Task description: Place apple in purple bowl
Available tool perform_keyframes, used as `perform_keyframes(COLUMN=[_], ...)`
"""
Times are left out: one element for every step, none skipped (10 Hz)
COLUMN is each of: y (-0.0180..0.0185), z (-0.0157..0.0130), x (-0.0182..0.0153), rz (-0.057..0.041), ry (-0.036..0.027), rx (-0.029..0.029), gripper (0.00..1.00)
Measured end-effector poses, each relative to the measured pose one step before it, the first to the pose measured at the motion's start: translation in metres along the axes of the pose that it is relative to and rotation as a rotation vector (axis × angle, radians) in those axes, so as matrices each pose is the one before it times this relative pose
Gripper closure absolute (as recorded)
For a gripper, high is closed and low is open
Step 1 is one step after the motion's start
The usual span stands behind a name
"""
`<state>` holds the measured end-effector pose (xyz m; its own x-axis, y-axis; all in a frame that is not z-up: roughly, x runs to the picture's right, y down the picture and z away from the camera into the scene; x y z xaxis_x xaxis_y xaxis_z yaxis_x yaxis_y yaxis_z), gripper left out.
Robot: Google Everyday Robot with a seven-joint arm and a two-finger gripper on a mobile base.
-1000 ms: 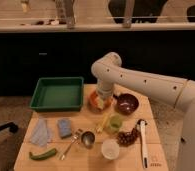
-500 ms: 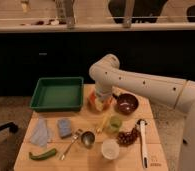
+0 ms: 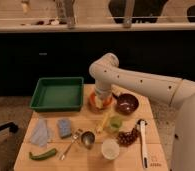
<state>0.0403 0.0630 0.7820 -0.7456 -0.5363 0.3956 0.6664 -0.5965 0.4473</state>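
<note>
White robot arm's gripper (image 3: 100, 98) hung low over the orange bowl (image 3: 99, 103), its grip impossible to tell, with the purple bowl (image 3: 126, 104) just beside it, toward the table's right edge.

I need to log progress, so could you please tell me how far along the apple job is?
Nothing looks done: the purple bowl holds no apple. In hand: the gripper is down over the orange bowl, where the apple presumably sits, hidden. Left: lifting it across into the purple bowl.
</note>
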Motion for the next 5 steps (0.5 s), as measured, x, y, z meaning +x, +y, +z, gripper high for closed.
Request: perform_keyframes(y=[0.00699,0.00839,0.00561,0.00417,0.00621], z=[0.00221,0.00300,0.00271,0.00162,0.00247], x=[0.00146,-0.00017,0.00189,0.00198,0.00022], rz=[0.01330,0.01460,0.01427,0.00923,0.01423], ry=[-0.00166,-0.00668,-0.00077,0.00101,-0.00061], rx=[-0.00168,-0.00624,-0.00482,-0.00505,-0.00526], gripper=[1.00,1.00,1.00,1.00,1.00])
